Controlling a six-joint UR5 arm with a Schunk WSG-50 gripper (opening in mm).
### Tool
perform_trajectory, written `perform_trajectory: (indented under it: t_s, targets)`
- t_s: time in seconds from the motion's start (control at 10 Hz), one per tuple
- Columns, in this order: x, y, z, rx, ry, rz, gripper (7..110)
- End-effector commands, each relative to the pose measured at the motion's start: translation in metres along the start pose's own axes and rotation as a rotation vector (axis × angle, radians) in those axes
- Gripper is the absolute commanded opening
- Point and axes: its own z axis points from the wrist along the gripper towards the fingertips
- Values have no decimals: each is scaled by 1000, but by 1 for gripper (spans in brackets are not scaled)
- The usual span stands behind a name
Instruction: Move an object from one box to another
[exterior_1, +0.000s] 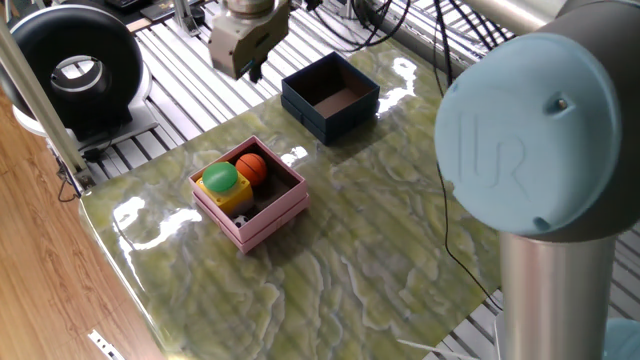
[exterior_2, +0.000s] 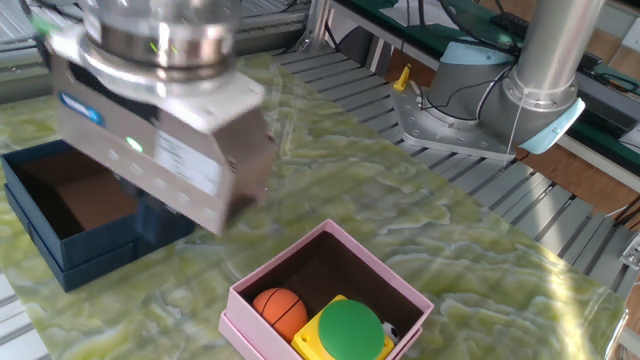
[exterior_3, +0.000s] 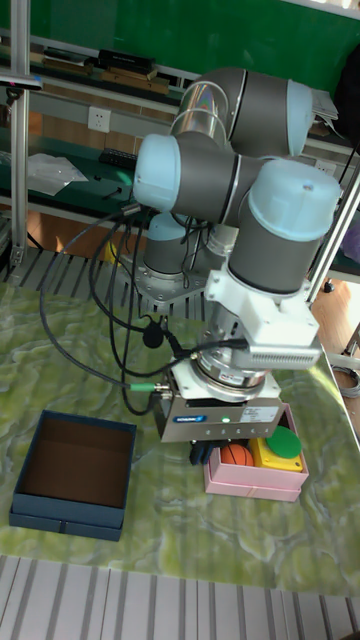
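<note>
Your fingers (exterior_1: 256, 70) hang high over the far edge of the counter (exterior_1: 350, 250), just left of the navy box (exterior_1: 330, 95) in the view from the wood-floor side. Nothing shows between them, but the pictures are too small and blurred to tell whether they are released or clenched. Three loose things, the orange ball (exterior_1: 251, 167), the yellow-and-green push button (exterior_1: 222, 182) and a small black-and-white ball, lie side by side in the pink box (exterior_1: 268, 222), which stands nearer on the counter, while the navy box shows only its bare brown floor. By that layout, the transfer looks done or close to it. The risk now sits with the navy box. Its walls are thin, and a low sweep or a descent slightly off centre could catch the rim and shove or tip the box toward the counter's far edge. A careless pass back over the pink box could likewise nudge the orange ball, which rests against the button. The tool points straight down from a vertical wrist. Behind it the arm folds back on itself, with its big blue joint cap (exterior_1: 530, 150) looming over the counter's right side.
</note>
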Motion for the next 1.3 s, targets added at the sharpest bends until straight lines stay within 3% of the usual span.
perform_trajectory:
  t_s: [0.0,0.1,0.3,0.4,0.6,1.0,1.2]
  targets:
    - [-16,-36,-14,81,-125,51,7]
    - [-25,-29,-16,48,-170,98,7]
    - [-17,-13,-14,-21,-129,115,7]
    - [-15,-11,-14,-26,-119,99,7]
    - [-28,-21,-15,11,-173,83,7]
    - [-14,-25,-14,29,-119,106,7]
    - [-14,-8,-14,-43,-114,163,7]
